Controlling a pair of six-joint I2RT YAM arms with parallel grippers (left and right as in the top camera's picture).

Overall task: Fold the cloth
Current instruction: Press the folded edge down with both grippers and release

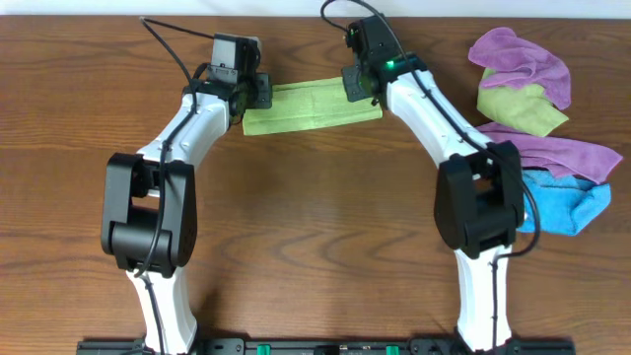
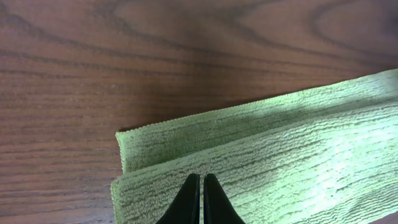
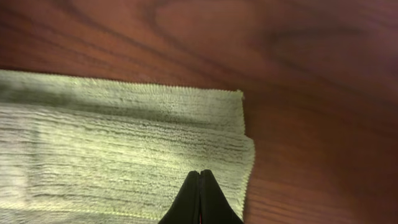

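The cloth (image 1: 311,108) looks soft, light and limp, and lies as a folded strip on the worktop (image 1: 315,227). The left pincer (image 2: 202,186) and right pincer (image 3: 199,182) sit closed over its short ends, and the corners there look best to pinch.

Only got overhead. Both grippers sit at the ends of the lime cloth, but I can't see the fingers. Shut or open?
Observer: The left wrist view shows the left gripper shut, tips above the top layer of the cloth.
Operator: Right one?
Observer: Its wrist view shows the right gripper shut as well, tips above the cloth near its end. Neither one pinches fabric.
Operator: Fold edges lined up?
Observer: No. In the left wrist view the lower layer sticks out as a strip beyond the top layer's long edge.
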